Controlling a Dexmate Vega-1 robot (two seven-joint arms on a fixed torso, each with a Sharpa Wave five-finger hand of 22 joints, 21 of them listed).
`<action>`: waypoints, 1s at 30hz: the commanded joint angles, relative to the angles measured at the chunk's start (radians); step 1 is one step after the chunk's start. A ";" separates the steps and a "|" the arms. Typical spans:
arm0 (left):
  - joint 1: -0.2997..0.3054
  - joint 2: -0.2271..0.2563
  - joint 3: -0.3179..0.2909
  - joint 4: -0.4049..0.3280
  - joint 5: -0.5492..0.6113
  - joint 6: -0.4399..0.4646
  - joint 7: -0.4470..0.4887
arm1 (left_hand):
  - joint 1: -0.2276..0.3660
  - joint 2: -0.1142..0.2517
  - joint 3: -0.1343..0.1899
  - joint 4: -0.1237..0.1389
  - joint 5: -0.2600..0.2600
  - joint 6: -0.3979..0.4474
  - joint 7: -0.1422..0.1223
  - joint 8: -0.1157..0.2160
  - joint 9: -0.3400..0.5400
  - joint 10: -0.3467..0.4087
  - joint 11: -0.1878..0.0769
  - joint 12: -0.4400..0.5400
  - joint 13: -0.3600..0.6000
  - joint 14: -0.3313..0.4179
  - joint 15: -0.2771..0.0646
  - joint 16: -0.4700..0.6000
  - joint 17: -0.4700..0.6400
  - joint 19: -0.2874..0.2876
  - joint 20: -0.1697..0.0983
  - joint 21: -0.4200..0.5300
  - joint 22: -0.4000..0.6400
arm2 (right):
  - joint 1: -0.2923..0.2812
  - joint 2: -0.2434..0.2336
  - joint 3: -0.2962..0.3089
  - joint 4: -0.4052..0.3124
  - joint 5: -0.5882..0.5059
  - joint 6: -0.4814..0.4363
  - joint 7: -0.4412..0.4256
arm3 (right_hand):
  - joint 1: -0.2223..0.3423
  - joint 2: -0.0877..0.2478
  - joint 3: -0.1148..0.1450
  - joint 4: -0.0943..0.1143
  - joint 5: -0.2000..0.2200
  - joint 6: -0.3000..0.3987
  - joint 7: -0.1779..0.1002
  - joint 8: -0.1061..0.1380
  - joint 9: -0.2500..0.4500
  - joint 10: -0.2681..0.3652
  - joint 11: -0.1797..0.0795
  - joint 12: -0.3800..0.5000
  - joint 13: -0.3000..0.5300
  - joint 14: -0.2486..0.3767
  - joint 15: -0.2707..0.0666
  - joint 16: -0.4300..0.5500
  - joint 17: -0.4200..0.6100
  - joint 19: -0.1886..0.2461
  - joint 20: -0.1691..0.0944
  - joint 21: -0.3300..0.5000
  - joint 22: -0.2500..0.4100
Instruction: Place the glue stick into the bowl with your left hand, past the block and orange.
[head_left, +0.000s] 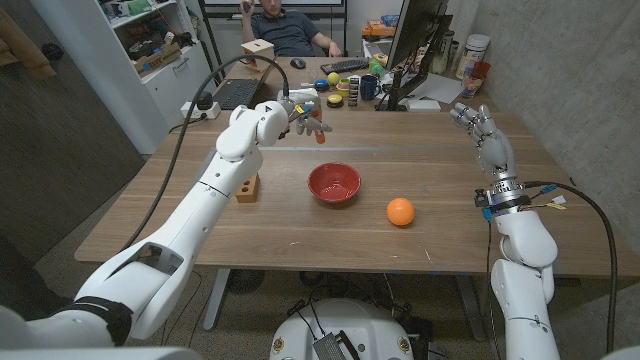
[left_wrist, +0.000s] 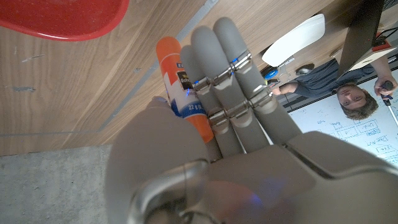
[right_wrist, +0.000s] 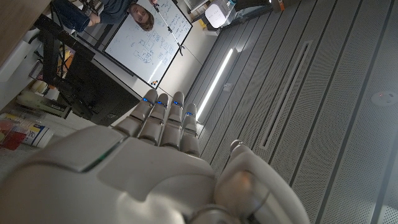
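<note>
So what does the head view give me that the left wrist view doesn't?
Head view alone: the orange, the block, the raised, empty right hand, and the whole layout. Left wrist view alone: the glue stick's label and the fingers wrapped around it, close up. Both show the left hand, the glue stick, the red bowl and the person behind the table.

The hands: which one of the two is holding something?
The left hand, raised beyond the red bowl, holds the glue stick. The right hand holds nothing, its fingers apart.
</note>
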 joint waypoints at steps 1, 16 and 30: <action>0.038 -0.005 -0.005 -0.069 -0.007 -0.054 -0.032 | 0.107 0.098 0.024 -0.014 -0.004 0.263 0.120 0.007 0.003 0.058 -0.057 0.011 0.003 -0.008 -0.009 0.005 0.004 -0.004 -0.002 0.005 0.001 | -0.043 0.012 0.003 -0.041 0.010 0.014 -0.011 | 0.010 0.005 -0.002 0.001 0.002 0.010 -0.002 0.005 0.005 0.012 -0.005 0.008 0.004 0.012 -0.003 0.004 0.003 0.006 -0.001 -0.004 0.002; 0.071 -0.014 -0.006 -0.125 -0.057 -0.118 -0.116 | 0.104 0.097 0.026 -0.014 -0.004 0.265 0.119 0.009 0.001 0.058 -0.059 0.014 0.003 -0.009 -0.010 0.010 0.007 -0.008 -0.002 0.009 0.001 | -0.099 0.022 0.016 -0.089 0.020 0.032 -0.021 | 0.009 0.004 -0.004 0.001 0.003 0.018 -0.014 0.008 0.005 0.019 -0.011 0.010 0.005 0.018 -0.012 0.004 0.003 0.008 -0.002 -0.007 0.002; 0.058 -0.025 0.011 -0.132 -0.054 -0.108 -0.240 | 0.099 0.097 0.028 -0.012 -0.004 0.261 0.109 0.008 -0.005 0.049 -0.060 0.010 0.003 -0.017 -0.011 -0.005 -0.007 -0.014 -0.002 0.013 0.000 | -0.117 0.026 0.022 -0.096 0.039 0.038 -0.024 | 0.009 0.003 -0.007 0.001 0.004 0.020 -0.018 0.007 0.005 0.023 -0.017 0.011 0.005 0.021 -0.017 0.004 0.003 0.011 -0.004 -0.010 0.002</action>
